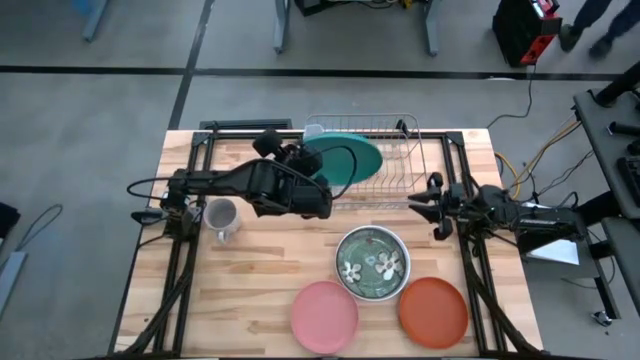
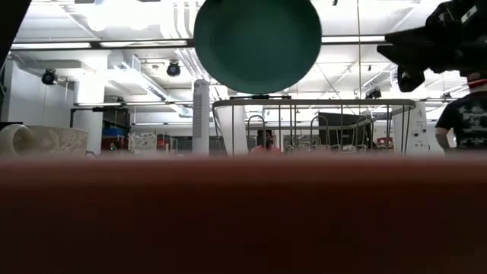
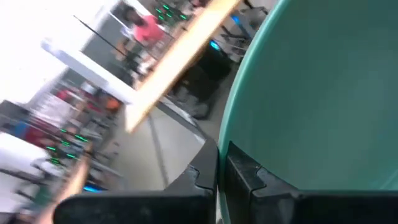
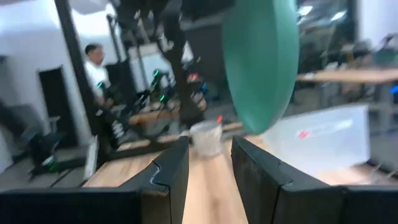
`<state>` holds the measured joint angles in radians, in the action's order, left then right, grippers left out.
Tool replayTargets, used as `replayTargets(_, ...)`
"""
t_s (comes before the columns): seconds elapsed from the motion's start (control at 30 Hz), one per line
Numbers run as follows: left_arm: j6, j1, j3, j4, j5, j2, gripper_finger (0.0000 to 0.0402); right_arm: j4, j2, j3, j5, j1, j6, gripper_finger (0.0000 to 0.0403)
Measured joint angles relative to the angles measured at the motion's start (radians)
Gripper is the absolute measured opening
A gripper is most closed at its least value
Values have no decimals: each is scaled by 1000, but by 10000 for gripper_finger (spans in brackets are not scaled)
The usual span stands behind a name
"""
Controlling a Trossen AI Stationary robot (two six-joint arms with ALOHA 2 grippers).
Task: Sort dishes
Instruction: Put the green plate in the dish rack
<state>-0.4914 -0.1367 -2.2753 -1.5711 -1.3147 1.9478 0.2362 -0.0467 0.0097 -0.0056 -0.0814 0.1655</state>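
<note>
The large teal plate (image 1: 350, 160) stands on edge in the air over the left end of the wire dish rack (image 1: 390, 165), with my left gripper (image 1: 318, 172) shut on it. In the low view the teal plate (image 2: 257, 46) faces the near edge, just above the rack (image 2: 316, 125). My right gripper (image 1: 433, 207) hovers open beside the rack's right near corner, holding nothing. The dark green flowered plate (image 1: 370, 262), inside a pale rim, lies flat near the front. The pink plate (image 1: 325, 316) and the orange-red plate (image 1: 433, 311) lie flat beside it. My left gripper pinches the teal plate's rim (image 3: 231, 134) between its two fingers, one on each face. The fingers reach in from the table's left side. The plate stands on edge above the rack; whether its lower edge (image 2: 259, 93) touches the top wire I cannot tell.
A small grey mug (image 1: 222, 218) stands left of centre, under my left arm. The rack fills the far middle of the table. People and equipment show in the room beyond.
</note>
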Motion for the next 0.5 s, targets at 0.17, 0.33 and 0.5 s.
replayTargets(0.17, -17, 27, 0, 0, -31, -20, 0, 95, 0, 1, 168, 0, -111, 102)
replayTargets(0.33, -48, 46, 0, 0, -35, -55, 0, 72, -21, 81, 301, -1, -190, 98)
replayTargets(0.5, -88, 79, 0, 0, -36, -77, 0, -14, -141, 220, 365, -16, -246, 103)
